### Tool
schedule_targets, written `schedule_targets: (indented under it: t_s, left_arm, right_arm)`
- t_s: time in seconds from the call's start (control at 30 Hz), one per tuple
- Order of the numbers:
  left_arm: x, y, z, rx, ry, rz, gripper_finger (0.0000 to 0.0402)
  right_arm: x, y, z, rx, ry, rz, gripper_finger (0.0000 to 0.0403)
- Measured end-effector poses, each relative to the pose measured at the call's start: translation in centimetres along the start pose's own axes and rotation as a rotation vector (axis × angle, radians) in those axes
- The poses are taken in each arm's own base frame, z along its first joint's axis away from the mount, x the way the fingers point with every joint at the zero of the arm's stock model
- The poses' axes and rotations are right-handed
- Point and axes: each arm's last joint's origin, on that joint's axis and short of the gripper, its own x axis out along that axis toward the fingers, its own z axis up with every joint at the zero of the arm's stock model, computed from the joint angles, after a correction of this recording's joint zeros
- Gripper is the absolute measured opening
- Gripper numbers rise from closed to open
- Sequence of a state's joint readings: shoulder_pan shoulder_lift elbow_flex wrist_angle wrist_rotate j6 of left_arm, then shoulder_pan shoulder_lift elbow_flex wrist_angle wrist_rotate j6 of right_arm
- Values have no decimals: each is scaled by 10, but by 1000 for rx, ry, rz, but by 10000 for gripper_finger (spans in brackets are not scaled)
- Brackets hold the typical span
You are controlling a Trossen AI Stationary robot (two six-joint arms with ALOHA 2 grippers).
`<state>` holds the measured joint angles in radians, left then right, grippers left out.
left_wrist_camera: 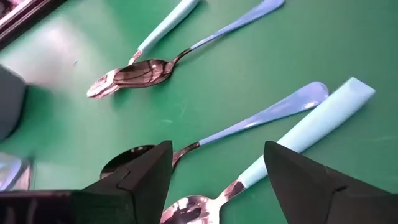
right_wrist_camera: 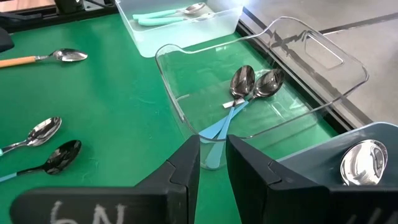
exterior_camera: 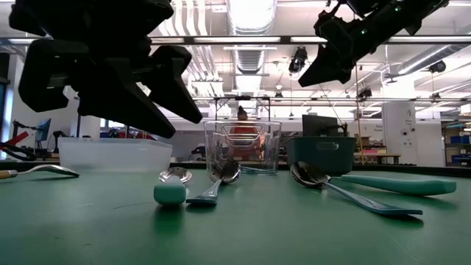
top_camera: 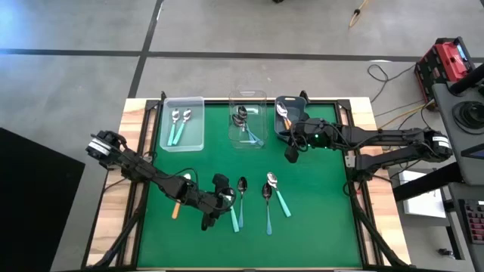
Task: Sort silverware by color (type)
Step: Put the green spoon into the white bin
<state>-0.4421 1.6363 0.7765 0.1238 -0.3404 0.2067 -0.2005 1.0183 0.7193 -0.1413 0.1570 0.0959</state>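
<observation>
Left gripper: the left gripper (top_camera: 215, 202) is hovering low over the green mat (top_camera: 318, 219) at lower centre of the overhead picture, its fingers spread wide and pinching nothing.
Nearest spoon: a mint-handled spoon (top_camera: 233, 211) is lying just beside that gripper, on its right in the overhead picture; in the left wrist picture its bowl is showing right between the two open fingers.
Long axis: this spoon is running nearly top to bottom of the overhead picture, bowl toward the bins, handle toward the lower edge.
Neighbour: a blue-handled spoon (top_camera: 241, 198) is lying close alongside it, almost parallel, so a clean pinch looks tight.
Further spoons: two more, one blue-handled (top_camera: 268, 208) and one mint-handled (top_camera: 277, 193), are crossing right of centre; an orange-handled spoon (top_camera: 177, 198) is resting left of the gripper.
Nearer arm: the left, by a wide margin.
Right gripper: the right gripper (top_camera: 291, 153) is hanging at upper right beside the grey bin (top_camera: 291, 102), fingers narrowly parted, empty.
Far bins: the left clear bin (top_camera: 182, 122) is holding mint spoons; the middle clear bin (top_camera: 248, 119) is holding blue ones.
</observation>
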Motion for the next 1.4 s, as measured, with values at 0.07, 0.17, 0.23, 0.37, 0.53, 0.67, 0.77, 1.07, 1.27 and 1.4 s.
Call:
schedule_targets:
  t_s: [0.07,0.17,0.23,0.37,0.53,0.67,0.77,1.07,1.27,1.4]
  left_arm:
    - [1,3,-1,8,-5,-36,233]
    - [6,5,-3,-1,-8,-90,227]
    - [12,4,-4,0,5,-130,223]
    - [24,0,-5,23,66,-162,221]
    - [34,-2,-4,101,181,-188,221]
    - [38,-3,-3,143,207,-199,215]
    - [39,-4,-3,166,210,-204,202]
    - [40,-2,-4,180,205,-246,154]
    - [40,-2,-5,106,227,-253,124]
    - [37,-1,-5,45,239,-242,120]
  right_arm:
    - [0,0,0,1,0,0,68]
    - [0,0,0,9,0,0,68]
    - [0,0,0,9,1,0,68]
    - [0,0,0,9,1,0,68]
    - [0,0,0,9,1,0,68]
    - [0,0,0,9,2,0,68]
    - [0,0,0,13,2,0,68]
    - [0,0,-1,15,4,0,68]
    - [0,0,-1,15,4,0,68]
    - [0,0,-1,24,1,0,68]
